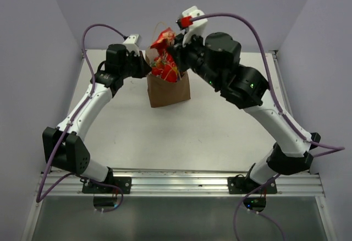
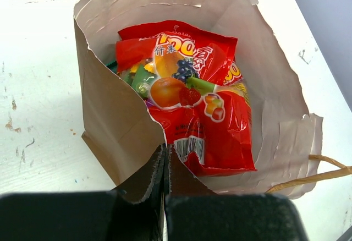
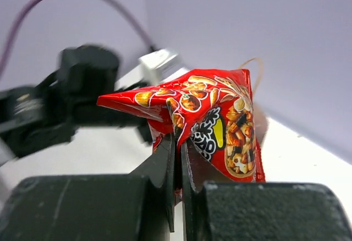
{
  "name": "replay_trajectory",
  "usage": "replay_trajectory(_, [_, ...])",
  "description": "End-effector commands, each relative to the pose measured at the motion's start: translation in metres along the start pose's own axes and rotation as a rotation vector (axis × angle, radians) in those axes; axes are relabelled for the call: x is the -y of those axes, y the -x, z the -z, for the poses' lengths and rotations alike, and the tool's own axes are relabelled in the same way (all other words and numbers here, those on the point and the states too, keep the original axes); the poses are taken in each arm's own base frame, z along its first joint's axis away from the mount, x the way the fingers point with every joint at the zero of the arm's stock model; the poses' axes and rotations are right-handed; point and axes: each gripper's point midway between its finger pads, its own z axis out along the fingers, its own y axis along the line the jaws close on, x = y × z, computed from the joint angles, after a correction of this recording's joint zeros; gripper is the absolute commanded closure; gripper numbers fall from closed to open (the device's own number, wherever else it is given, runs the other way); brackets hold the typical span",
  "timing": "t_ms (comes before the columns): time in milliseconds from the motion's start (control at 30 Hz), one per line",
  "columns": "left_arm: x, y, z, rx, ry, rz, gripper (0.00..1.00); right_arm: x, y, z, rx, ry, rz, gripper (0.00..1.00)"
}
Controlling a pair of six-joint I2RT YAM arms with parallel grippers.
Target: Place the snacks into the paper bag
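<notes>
While the left gripper [image 2: 165, 161] presses its 2 black fingers fully together on the near wall of the brown kraft paper bag [image 2: 110, 125], the bag stands upright with its mouth open on the white table [image 1: 220, 125]. The paper edge is pinched between the fingers, with no gap visible.

Inside the bag lies a large red glossy packet with fruit pictures [image 2: 192, 103], leaning against the back wall, its barcode end toward the left gripper. Under its left side, a corner of a green packet [image 2: 140, 80] shows; what lies below it I cannot tell. 1 twisted-paper handle [image 2: 316, 175] hangs outside the bag on the right.

The right gripper [image 3: 179, 147] is also closed, and it pinches a red glossy snack packet with nuts printed on it [image 3: 220, 114] by the lower edge. The packet stands up above the fingers and is a little folded.

From the top camera, the right gripper [image 1: 176, 47] holds this packet [image 1: 165, 36] above the mouth of the bag [image 1: 169, 91], near its back rim. The left gripper [image 1: 142, 65] is at the bag's left rim. The bag is in the far middle of the table, between the 2 arms.
</notes>
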Motion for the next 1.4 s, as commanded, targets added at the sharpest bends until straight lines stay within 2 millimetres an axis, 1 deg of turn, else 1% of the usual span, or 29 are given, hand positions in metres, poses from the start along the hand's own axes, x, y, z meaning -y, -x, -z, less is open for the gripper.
replay_trajectory(0, [-0.001,0.011,0.008,0.017,0.019,-0.035,1.0,0.035,-0.067,-0.068,-0.146,-0.097,0.12,1.0])
replay_trajectory(33, [-0.001,0.01,0.008,0.016,0.021,-0.036,1.0,0.043,-0.078,-0.088,-0.162,-0.102,0.123,1.0])
replay_trajectory(100, [-0.001,0.01,0.008,0.015,0.019,-0.036,1.0,0.049,-0.084,-0.108,-0.165,-0.106,0.122,1.0])
replay_trajectory(133, [0.0,0.01,0.008,0.016,0.016,-0.035,1.0,0.05,-0.095,-0.126,-0.181,-0.11,0.125,1.0])
replay_trajectory(233, [0.0,0.011,0.008,0.016,0.015,-0.035,1.0,0.058,-0.11,-0.144,-0.21,-0.113,0.124,1.0])
replay_trajectory(267, [0.001,0.011,0.008,0.015,0.013,-0.035,1.0,0.059,-0.12,-0.15,-0.228,-0.108,0.12,1.0])
replay_trajectory(300, [0.0,0.01,0.008,0.014,0.015,-0.034,1.0,0.061,-0.123,-0.152,-0.228,-0.112,0.118,1.0])
replay_trajectory(333, [0.0,0.011,0.007,0.015,0.013,-0.036,1.0,0.061,-0.133,-0.153,-0.249,-0.114,0.124,1.0])
replay_trajectory(367, [0.001,0.011,0.007,0.015,0.013,-0.035,1.0,0.064,-0.135,-0.152,-0.256,-0.124,0.129,1.0])
replay_trajectory(400, [0.001,0.011,0.007,0.015,0.012,-0.036,1.0,0.07,-0.138,-0.15,-0.263,-0.157,0.134,0.86])
replay_trajectory(433, [0.001,0.011,0.007,0.016,0.01,-0.035,1.0,0.074,-0.143,-0.148,-0.278,-0.174,0.144,0.6])
replay_trajectory(467, [0.001,0.011,0.006,0.014,0.01,-0.035,1.0,0.077,-0.131,-0.141,-0.256,-0.19,0.144,0.36])
replay_trajectory(500, [0.001,0.012,0.006,0.016,0.01,-0.035,1.0,0.086,-0.122,-0.135,-0.232,-0.24,0.145,0.15])
replay_trajectory(533, [0.001,0.012,0.007,0.019,0.009,-0.036,1.0,0.089,-0.115,-0.13,-0.218,-0.257,0.146,0.13])
replay_trajectory(633, [0.001,0.011,0.006,0.015,0.008,-0.034,1.0,0.11,-0.076,-0.107,-0.147,-0.351,0.169,0.1])
replay_trajectory(700, [0.001,0.011,0.006,0.015,0.007,-0.032,1.0,0.121,-0.069,-0.1,-0.14,-0.386,0.178,0.1])
replay_trajectory(733, [0.002,0.011,0.005,0.016,0.003,-0.033,1.0,0.125,-0.073,-0.099,-0.152,-0.391,0.183,0.1])
replay_trajectory(767, [0.002,0.011,0.005,0.014,0.004,-0.031,1.0,0.135,-0.078,-0.099,-0.168,-0.406,0.179,0.1])
replay_trajectory(800, [0.002,0.01,0.005,0.014,0.002,-0.031,1.0,0.139,-0.087,-0.1,-0.19,-0.405,0.174,0.1])
replay_trajectory(833, [0.002,0.01,0.005,0.014,0.002,-0.031,1.0,0.142,-0.1,-0.102,-0.221,-0.406,0.174,0.1])
replay_trajectory(900, [0.002,0.01,0.005,0.014,0.001,-0.029,1.0,0.147,-0.115,-0.104,-0.25,-0.411,0.167,0.1])
replay_trajectory(933, [0.003,0.01,0.005,0.013,0.0,-0.031,1.0,0.149,-0.131,-0.105,-0.284,-0.412,0.168,0.1])
replay_trajectory(1000, [0.002,0.01,0.005,0.015,0.0,-0.031,1.0,0.153,-0.146,-0.107,-0.307,-0.42,0.161,0.11])
replay_trajectory(1033, [0.002,0.01,0.005,0.013,-0.001,-0.031,1.0,0.155,-0.159,-0.107,-0.333,-0.424,0.156,0.11])
replay_trajectory(1067, [0.002,0.01,0.005,0.013,-0.001,-0.031,1.0,0.161,-0.166,-0.108,-0.346,-0.43,0.148,0.11])
replay_trajectory(1133, [0.003,0.01,0.005,0.014,-0.003,-0.031,1.0,0.17,-0.179,-0.108,-0.37,-0.447,0.133,0.11])
replay_trajectory(1300, [0.002,0.009,0.003,0.008,-0.002,-0.03,1.0,0.185,-0.201,-0.113,-0.409,-0.45,0.107,0.12])
replay_trajectory(1333, [0.002,0.009,0.004,0.009,-0.004,-0.031,1.0,0.19,-0.204,-0.113,-0.419,-0.458,0.102,0.15])
replay_trajectory(1367, [0.002,0.008,0.003,0.008,-0.004,-0.031,1.0,0.192,-0.208,-0.113,-0.428,-0.457,0.099,0.21])
